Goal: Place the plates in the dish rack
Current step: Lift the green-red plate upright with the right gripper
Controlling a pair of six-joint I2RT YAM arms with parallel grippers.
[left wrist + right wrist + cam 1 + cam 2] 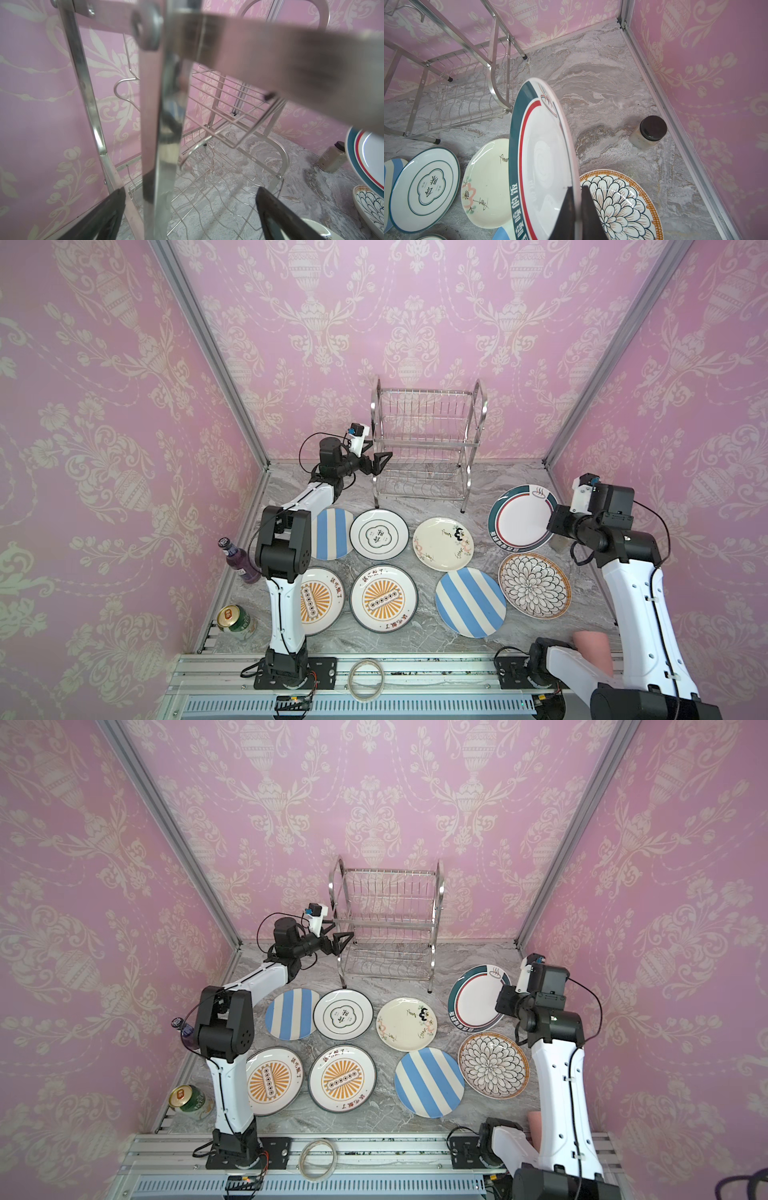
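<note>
The dish rack (426,391), a shiny two-tier wire frame, stands at the back with nothing in its slots. My left gripper (380,462) is open at the rack's left side frame; in the left wrist view an upright post (158,124) stands between its spread fingers (270,207). My right gripper (576,188) is shut on the rim of the teal-rimmed plate (542,158) (521,516), which is lifted and tilted right of the rack. Flat on the table lie two blue-striped plates (332,533) (470,601), a dark-outlined white plate (379,534), a cream doodled plate (442,543), a black-petal plate (534,585) and two orange sunburst plates (383,598) (320,600).
A purple bottle (237,560) and a green can (235,621) sit by the left wall. A dark-lidded jar (649,133) stands near the right wall. A pink cup (592,649) lies at the front right, a tape ring (365,678) on the front rail.
</note>
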